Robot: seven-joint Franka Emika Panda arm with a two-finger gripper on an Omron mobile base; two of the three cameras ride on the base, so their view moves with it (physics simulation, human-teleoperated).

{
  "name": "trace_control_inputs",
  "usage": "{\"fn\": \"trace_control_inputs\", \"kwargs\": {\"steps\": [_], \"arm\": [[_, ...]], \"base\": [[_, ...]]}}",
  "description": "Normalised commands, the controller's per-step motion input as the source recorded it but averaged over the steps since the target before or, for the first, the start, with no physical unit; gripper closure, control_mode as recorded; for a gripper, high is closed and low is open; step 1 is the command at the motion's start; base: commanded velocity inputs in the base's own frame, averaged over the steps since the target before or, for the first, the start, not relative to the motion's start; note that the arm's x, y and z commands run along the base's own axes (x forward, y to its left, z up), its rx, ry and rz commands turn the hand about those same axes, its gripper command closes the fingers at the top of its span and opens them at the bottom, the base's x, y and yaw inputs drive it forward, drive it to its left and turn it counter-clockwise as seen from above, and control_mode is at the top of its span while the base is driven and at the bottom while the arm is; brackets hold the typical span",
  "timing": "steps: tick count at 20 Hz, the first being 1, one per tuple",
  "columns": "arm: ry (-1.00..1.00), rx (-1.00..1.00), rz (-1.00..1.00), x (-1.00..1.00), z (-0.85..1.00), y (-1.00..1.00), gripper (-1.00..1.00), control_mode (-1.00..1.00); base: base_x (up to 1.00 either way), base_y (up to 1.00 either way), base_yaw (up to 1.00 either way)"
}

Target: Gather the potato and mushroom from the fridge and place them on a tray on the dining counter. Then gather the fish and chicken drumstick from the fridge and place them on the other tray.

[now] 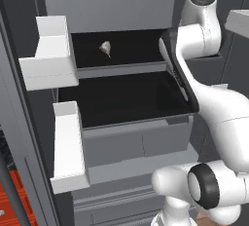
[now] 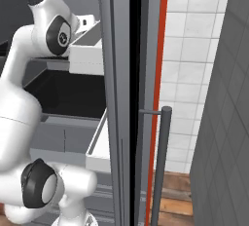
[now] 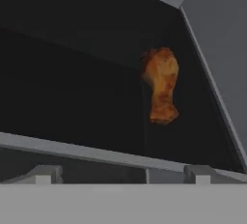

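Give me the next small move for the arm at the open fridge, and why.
Probably ease the claw forward over the shelf lip toward the chicken drumstick, staying open. In the hand view the drumstick sits ahead and a little right, deep on the dark shelf near the grey side wall, nothing is between the fingertips, and the fridge doors stand open.

Open grey metal fridge (image 1: pixel 121 6), dark shelves across the frame centre. Small pale mushroom (image 1: pixel 105 48) lying on the upper shelf, upper left of centre. Golden-brown chicken drumstick (image 3: pixel 161 84) upright, right of centre, against the dark interior in the hand view.
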Motion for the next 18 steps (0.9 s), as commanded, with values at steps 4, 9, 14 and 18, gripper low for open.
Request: {"fn": "trace_control_inputs", "kwargs": {"steps": [4, 9, 14, 18], "arm": [[0.1, 0.0, -0.1, 0.53, 0.0, -0.18, -1.0, -1.0], [0.08, 0.0, -0.1, 0.52, 0.0, -0.12, -1.0, -1.0], [0.09, 0.0, -0.05, 0.5, -0.1, -0.08, -1.0, -1.0], [0.02, 0.0, -0.02, 0.3, -0.28, -0.1, -1.0, -1.0]], "base": [[0.0, 0.0, 0.0], [0.0, 0.0, 0.0], [0.0, 0.0, 0.0], [0.0, 0.0, 0.0]]}}
